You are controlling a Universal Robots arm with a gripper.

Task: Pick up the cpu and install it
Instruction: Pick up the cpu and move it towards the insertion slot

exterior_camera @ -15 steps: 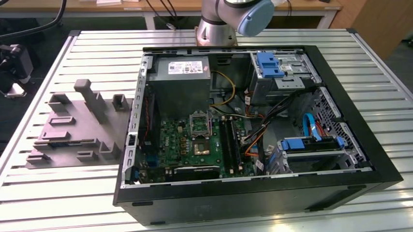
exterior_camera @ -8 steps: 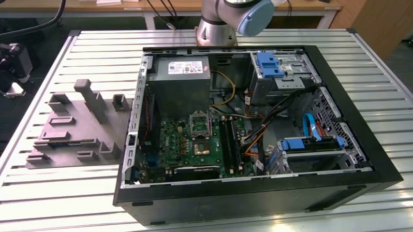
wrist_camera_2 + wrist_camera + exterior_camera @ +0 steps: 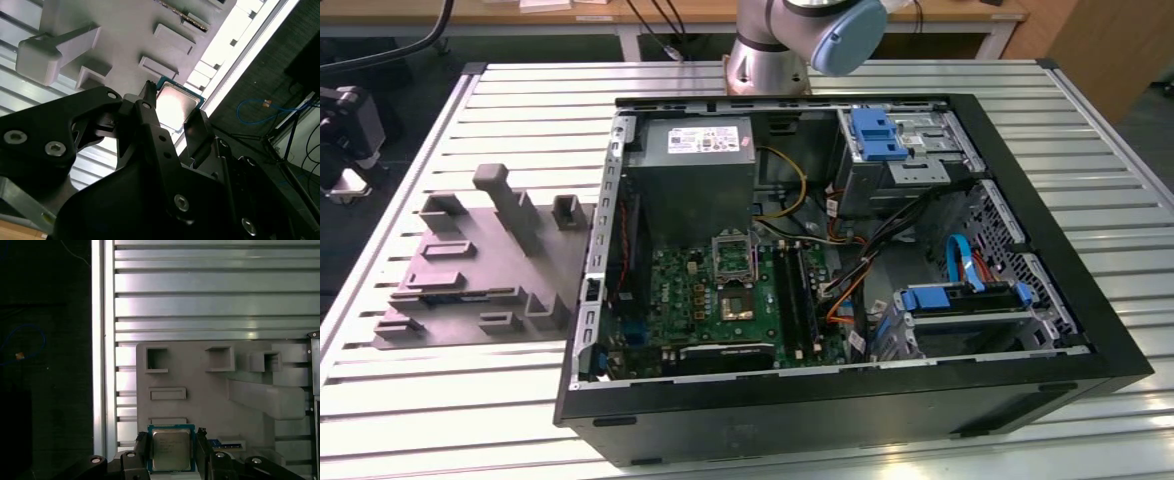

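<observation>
a slatted metal table [image 3: 440, 390] carries everything. on it lies a black computer case [image 3: 854, 405], open on top, with a grey power supply box [image 3: 700, 170] at its far end and a green motherboard [image 3: 707, 300] nearer the camera in the exterior view. the arm [image 3: 781, 35] stands on its base behind the case, at the table's far side. beside the case, toward the exterior view's left, sits a grey moulded tray [image 3: 454, 285] with upright blocks and shallow pockets.

in both wrist views the gripper [image 3: 171, 436] hangs over one edge of that tray, close to the table's border rail [image 3: 104, 340]. its two black fingers [image 3: 141, 452] press against opposite edges of the cpu [image 3: 171, 450] — the chip is pinched between them, flat, its pale silver top facing the cameras and a thin green rim showing around it. the cpu sits just past a narrow pocket of the tray (whether it rests on the tray or hangs just clear of it, i cannot tell) — well apart from the case.
</observation>
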